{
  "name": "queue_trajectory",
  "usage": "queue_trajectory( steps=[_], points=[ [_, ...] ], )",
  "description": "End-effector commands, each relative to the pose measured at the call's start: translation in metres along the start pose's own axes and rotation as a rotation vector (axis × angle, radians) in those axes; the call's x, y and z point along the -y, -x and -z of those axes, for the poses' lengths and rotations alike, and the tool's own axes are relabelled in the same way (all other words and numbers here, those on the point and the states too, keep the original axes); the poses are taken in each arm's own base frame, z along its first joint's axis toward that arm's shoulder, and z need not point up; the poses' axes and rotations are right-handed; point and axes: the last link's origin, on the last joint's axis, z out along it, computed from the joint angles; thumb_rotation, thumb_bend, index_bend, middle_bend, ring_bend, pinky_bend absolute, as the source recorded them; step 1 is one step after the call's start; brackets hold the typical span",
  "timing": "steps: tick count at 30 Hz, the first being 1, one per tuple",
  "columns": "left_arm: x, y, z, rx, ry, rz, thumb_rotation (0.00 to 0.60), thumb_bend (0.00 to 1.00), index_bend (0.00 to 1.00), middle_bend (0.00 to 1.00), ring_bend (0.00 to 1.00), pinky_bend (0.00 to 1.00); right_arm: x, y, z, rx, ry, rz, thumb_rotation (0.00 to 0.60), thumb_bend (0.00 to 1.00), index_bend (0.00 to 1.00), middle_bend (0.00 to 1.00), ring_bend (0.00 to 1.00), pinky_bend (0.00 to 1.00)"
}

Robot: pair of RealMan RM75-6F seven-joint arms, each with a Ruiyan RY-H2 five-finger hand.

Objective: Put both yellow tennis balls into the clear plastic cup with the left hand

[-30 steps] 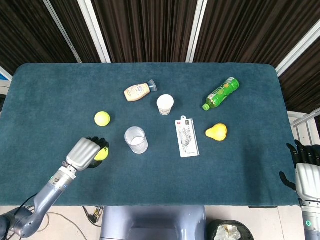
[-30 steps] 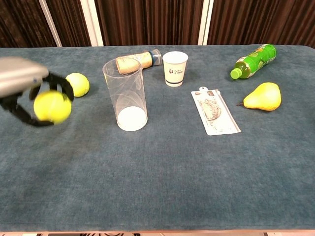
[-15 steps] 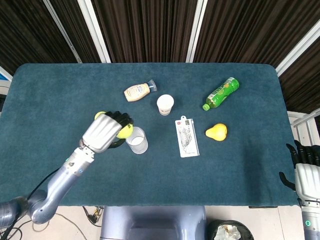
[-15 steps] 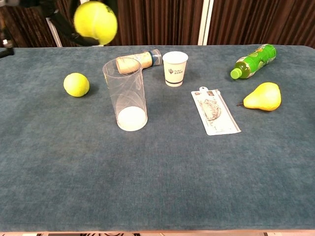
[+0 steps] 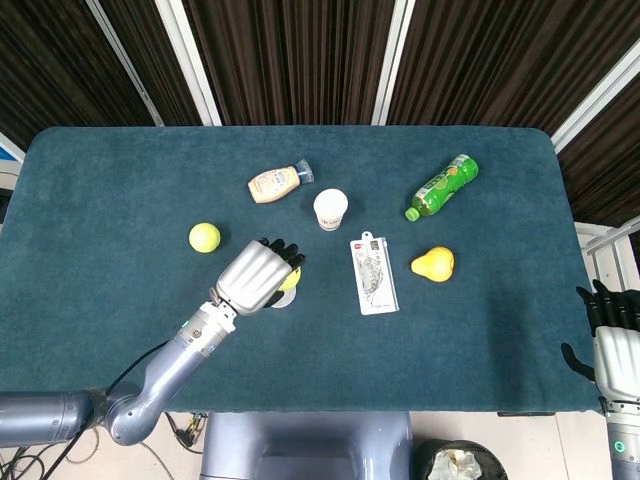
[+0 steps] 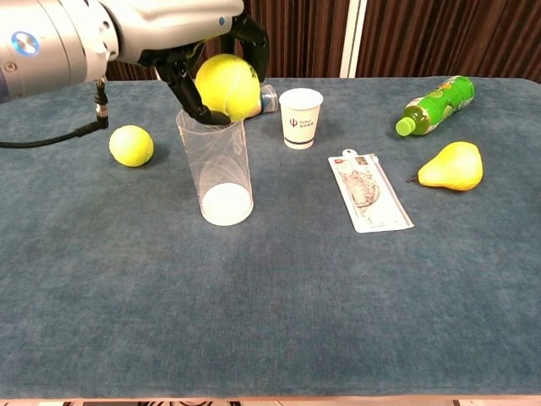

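My left hand point(image 5: 258, 275) point(image 6: 182, 34) grips a yellow tennis ball point(image 6: 226, 87) point(image 5: 290, 279) and holds it just above the mouth of the clear plastic cup point(image 6: 219, 167). In the head view the hand covers nearly all of the cup point(image 5: 282, 300). The other yellow tennis ball point(image 5: 204, 237) point(image 6: 131, 145) lies on the blue tabletop to the left of the cup. My right hand point(image 5: 612, 340) hangs off the table's right edge, its dark fingers pointing up and holding nothing.
Behind the cup lie a sauce bottle point(image 5: 276, 183) and a white paper cup point(image 5: 330, 209) point(image 6: 300, 117). To the right are a flat packet point(image 5: 373, 274) point(image 6: 369, 192), a yellow pear point(image 5: 433, 264) point(image 6: 451, 166) and a green bottle point(image 5: 442, 186) point(image 6: 435, 104).
My left hand has lifted the ball from the front left of the table and carried it rightward to just over the cup's mouth. The right hand has stayed put.
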Motion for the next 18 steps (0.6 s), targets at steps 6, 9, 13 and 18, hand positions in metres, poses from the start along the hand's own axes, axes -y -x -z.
queue_trajectory(
  steps=[6, 9, 13, 18],
  points=[
    [0.003, 0.004, -0.002, 0.006, -0.013, 0.004, 0.600, 0.32, 0.44, 0.46, 0.37, 0.55, -0.002, 0.001, -0.001, 0.000, 0.011, 0.002, 0.600, 0.34, 0.14, 0.08, 0.11, 0.10],
    [0.003, 0.002, -0.002, 0.008, -0.010, 0.008, 0.600, 0.27, 0.43, 0.44, 0.37, 0.54, -0.002, 0.002, -0.001, 0.004, 0.011, 0.005, 0.600, 0.34, 0.14, 0.08, 0.11, 0.10],
    [0.006, -0.004, 0.000, -0.007, -0.024, 0.015, 0.600, 0.20, 0.40, 0.41, 0.35, 0.52, -0.001, 0.003, -0.002, 0.003, 0.011, 0.006, 0.600, 0.34, 0.14, 0.07, 0.11, 0.10],
    [0.009, -0.007, 0.002, -0.002, -0.030, 0.015, 0.600, 0.19, 0.39, 0.39, 0.33, 0.49, -0.001, 0.003, -0.002, 0.003, 0.010, 0.005, 0.600, 0.34, 0.14, 0.08, 0.11, 0.10]
  ],
)
